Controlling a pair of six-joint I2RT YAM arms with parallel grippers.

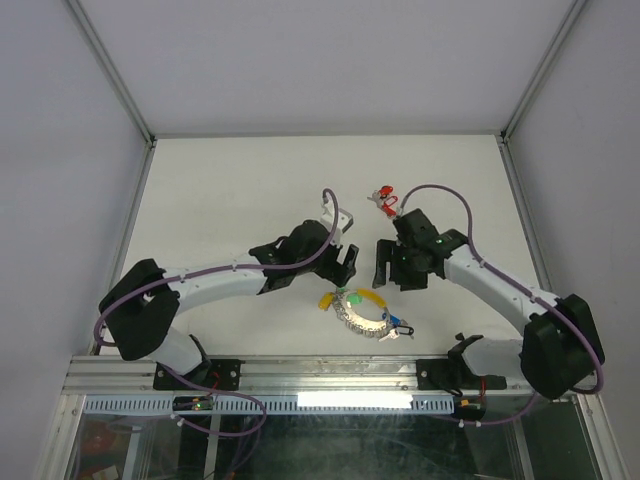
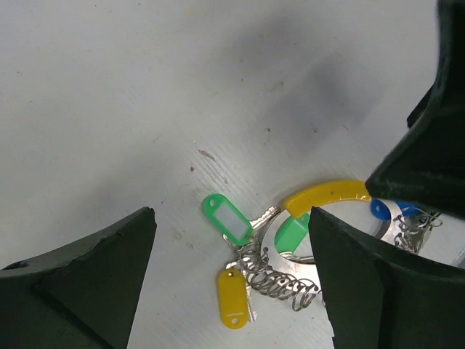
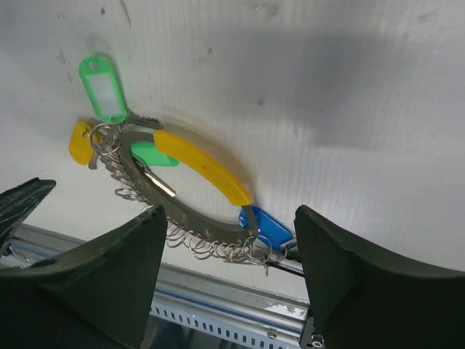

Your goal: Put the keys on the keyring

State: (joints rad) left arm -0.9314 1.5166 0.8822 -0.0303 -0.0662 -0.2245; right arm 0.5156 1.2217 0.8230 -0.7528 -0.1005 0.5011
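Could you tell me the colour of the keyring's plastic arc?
The plastic arc is yellow; right wrist view.

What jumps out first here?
The keyring, a yellow arc plus silvery chain with tagged keys clustered at it, lies at the front of the table. The left end effector and right end effector both hover open over it. A red-tagged key lies apart, farther back.
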